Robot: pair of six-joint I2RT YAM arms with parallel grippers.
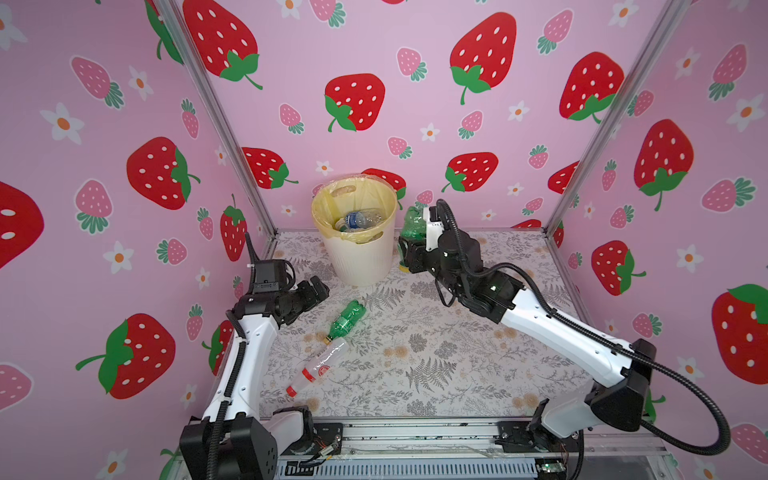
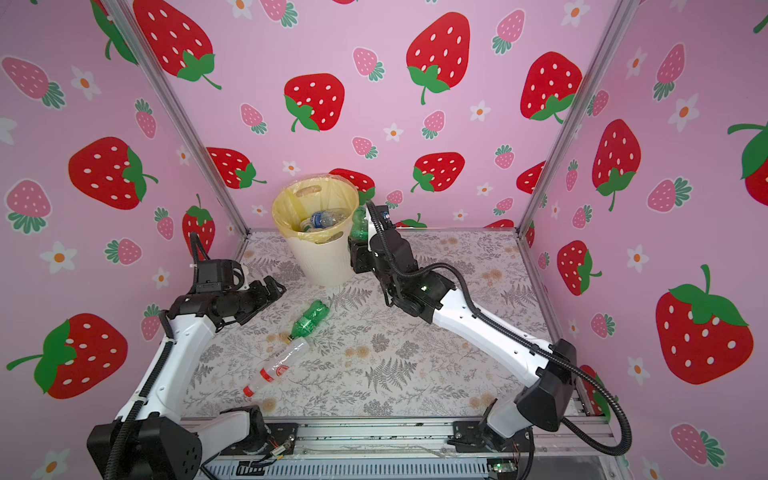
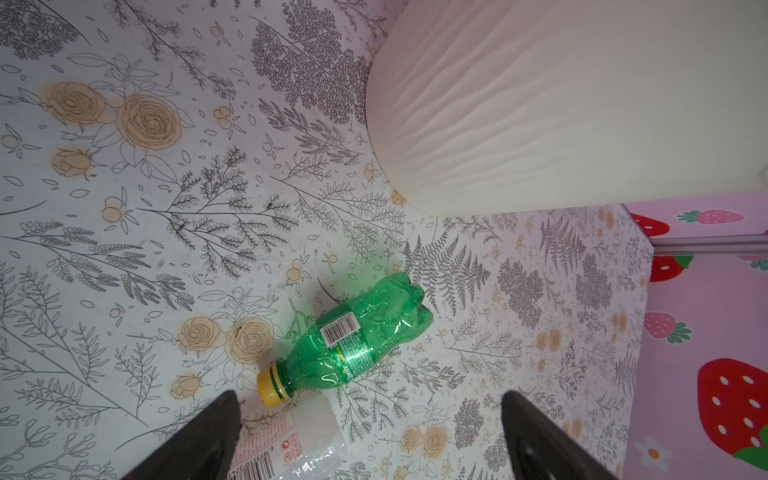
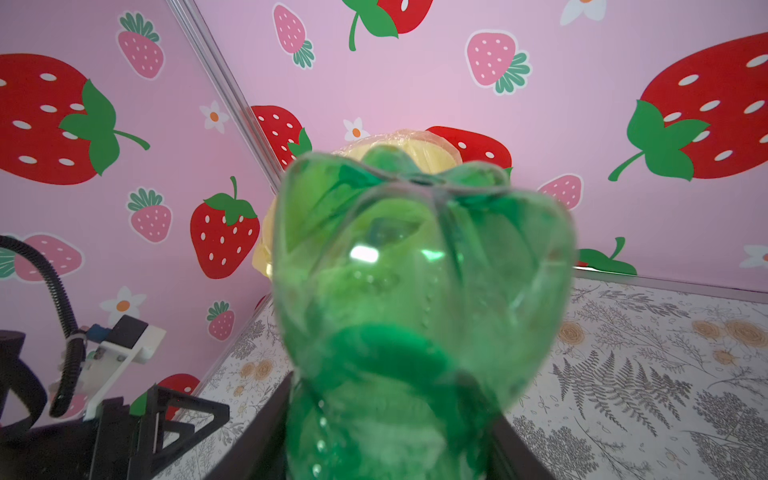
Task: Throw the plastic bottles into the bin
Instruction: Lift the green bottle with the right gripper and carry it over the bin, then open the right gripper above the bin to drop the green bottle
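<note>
Top views: my right pincer (image 1: 409, 249) is clamped on a green bottle (image 1: 412, 222), cap down, just beside the bin (image 1: 361, 266) and level with its rim. The bin stands on the floral table (image 1: 457, 374); clear bottles (image 1: 359, 218) lie inside its yellowish liner (image 1: 323, 212). My left pincer (image 1: 313, 291) hovers near the bin's base, empty. A second green bottle (image 1: 347, 318) lies near the bin; a clear red-capped bottle (image 1: 320, 365) lies farther from the bin, its base at that bottle's cap. Left wrist: my fingers (image 3: 199, 440) stand wide apart over both bottles, bin wall close by. Right wrist: the held bottle's base fills the view, bin rim behind it.
</note>
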